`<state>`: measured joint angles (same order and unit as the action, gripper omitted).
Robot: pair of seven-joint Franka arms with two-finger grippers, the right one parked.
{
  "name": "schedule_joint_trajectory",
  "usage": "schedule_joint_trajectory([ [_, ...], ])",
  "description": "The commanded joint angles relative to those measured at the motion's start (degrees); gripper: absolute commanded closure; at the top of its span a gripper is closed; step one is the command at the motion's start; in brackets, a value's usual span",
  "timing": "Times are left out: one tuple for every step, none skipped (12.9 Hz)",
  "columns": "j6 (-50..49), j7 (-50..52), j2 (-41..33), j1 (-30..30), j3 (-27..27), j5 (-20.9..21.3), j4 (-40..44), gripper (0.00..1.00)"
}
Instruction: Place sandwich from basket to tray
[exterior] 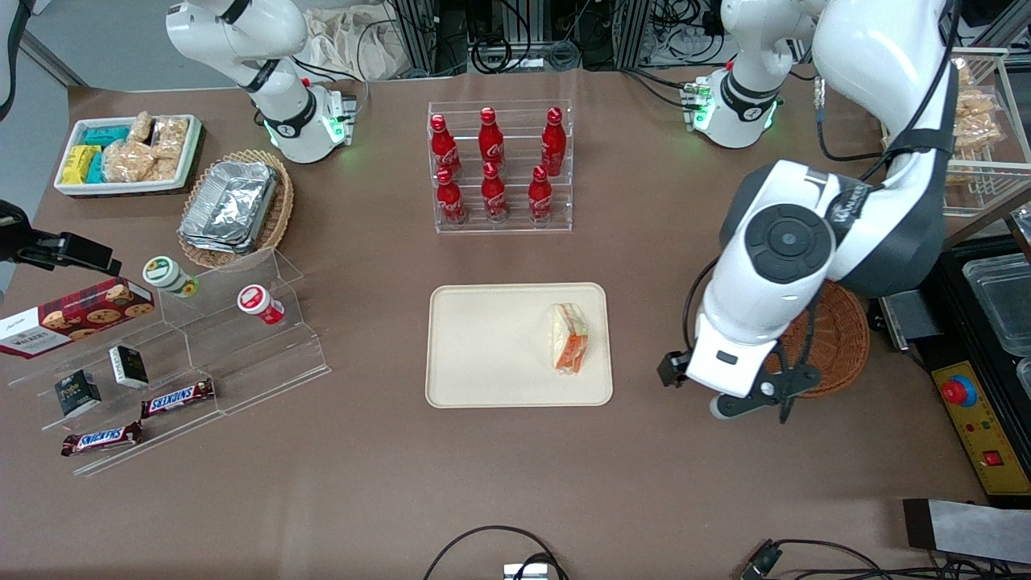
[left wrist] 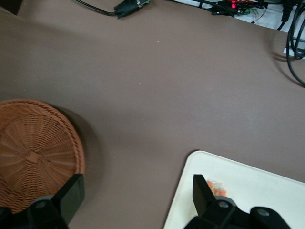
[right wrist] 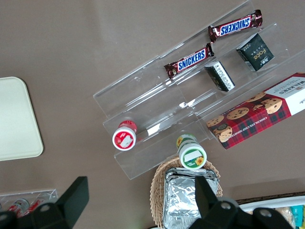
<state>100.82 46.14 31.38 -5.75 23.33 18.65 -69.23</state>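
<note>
Front: sandwich (exterior: 569, 337) lies on tray (exterior: 491, 346), basket (exterior: 838, 342) empty-looking; gripper (exterior: 745, 399) hovers between them. Wrist: fingers (left wrist: 206, 193) spread, holding nothing. Judgement: placing done; retreat upward, avoiding tray rim.

The left arm (exterior: 805, 266) has glossy white shells, dark grey joint bands, 1 round black joint cap, and thin black cables along it. Its gripper (left wrist: 136, 202), above the table beside the basket (exterior: 830, 342), carries 2 matte black fingers (left wrist: 71, 193) with screws.
</note>
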Motion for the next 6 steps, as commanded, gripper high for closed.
schedule_joint_trajectory([
  [-1.06,-4.03,-2.2,-0.58,-3.02,-2.82,-1.08,0.0],
  [-1.06,-6.04,-3.34,-0.58,-4.16,-3.61,-1.7,0.0],
  [-0.98,-8.5,-4.91,-0.58,-5.91,-5.1,-3.62,0.0],
  [-0.89,-11.48,-6.84,-0.67,-8.28,-6.94,-5.2,0.0],
  [-0.98,-14.82,-7.99,-0.67,-10.39,-8.35,-6.0,0.0],
  [-1.06,-18.33,-9.22,-0.67,-11.8,-9.5,-6.79,0.0],
])
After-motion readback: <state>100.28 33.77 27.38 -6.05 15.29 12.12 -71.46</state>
